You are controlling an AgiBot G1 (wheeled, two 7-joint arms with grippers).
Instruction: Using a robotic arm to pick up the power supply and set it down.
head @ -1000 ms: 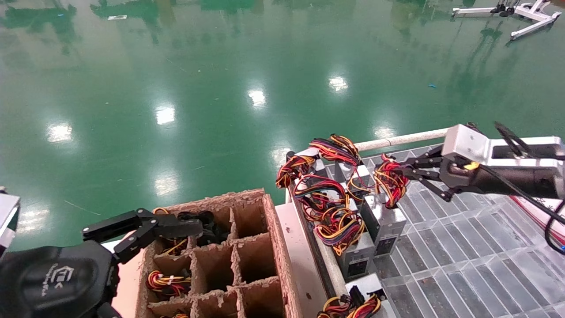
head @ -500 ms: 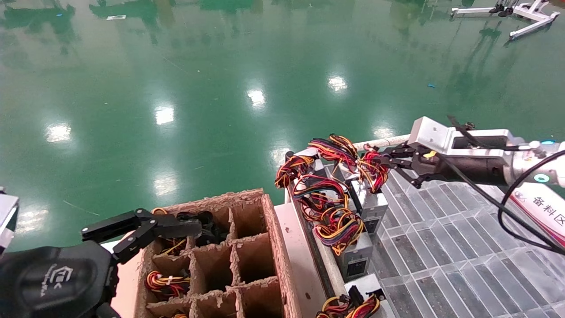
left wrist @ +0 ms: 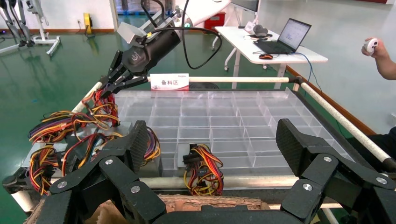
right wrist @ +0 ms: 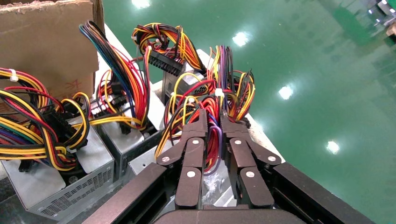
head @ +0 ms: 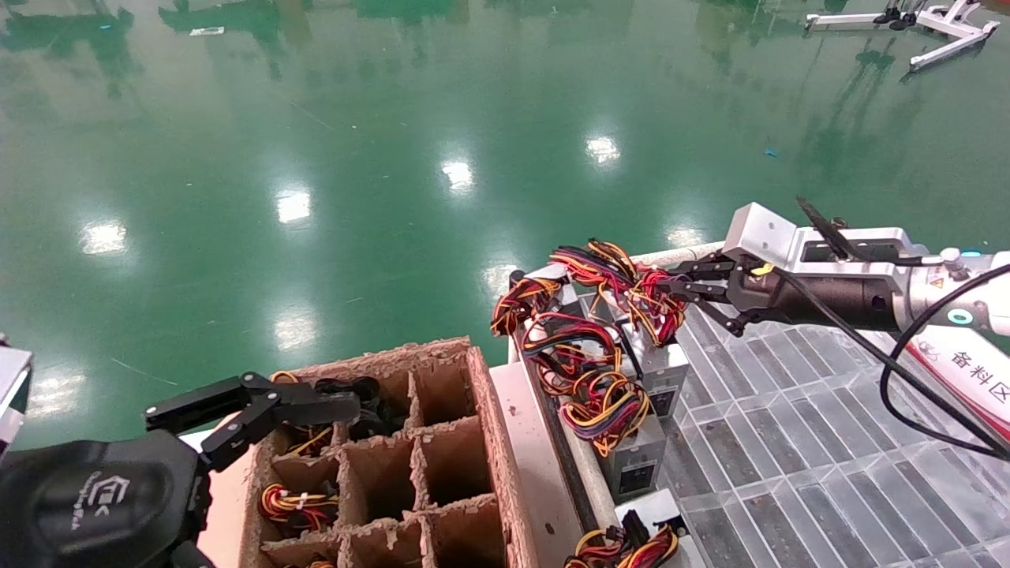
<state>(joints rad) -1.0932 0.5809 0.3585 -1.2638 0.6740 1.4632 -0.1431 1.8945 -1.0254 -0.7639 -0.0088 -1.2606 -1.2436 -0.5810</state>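
Observation:
The power supply (head: 661,364) is a small grey metal box with a dark label, topped by a tied bundle of red, yellow and purple wires (head: 655,304). My right gripper (head: 669,290), on the white robotic arm (head: 959,308), is shut on that bundle. The right wrist view shows its fingers (right wrist: 194,140) pinching red and purple wires (right wrist: 211,142). The box hangs under the gripper against the row of other supplies; I cannot tell if its base touches the tray. My left gripper (head: 260,406) stays open and empty over the cardboard box.
Several other power supplies (head: 631,465) with wire bundles line the left edge of the clear compartment tray (head: 828,450). A brown cardboard divider box (head: 481,410) sits to the left, wires in some cells. A white rail (head: 694,252) borders the tray's far side.
My right gripper has carried the power supply left and farther away, up against the row of other supplies. The left arm has not moved.

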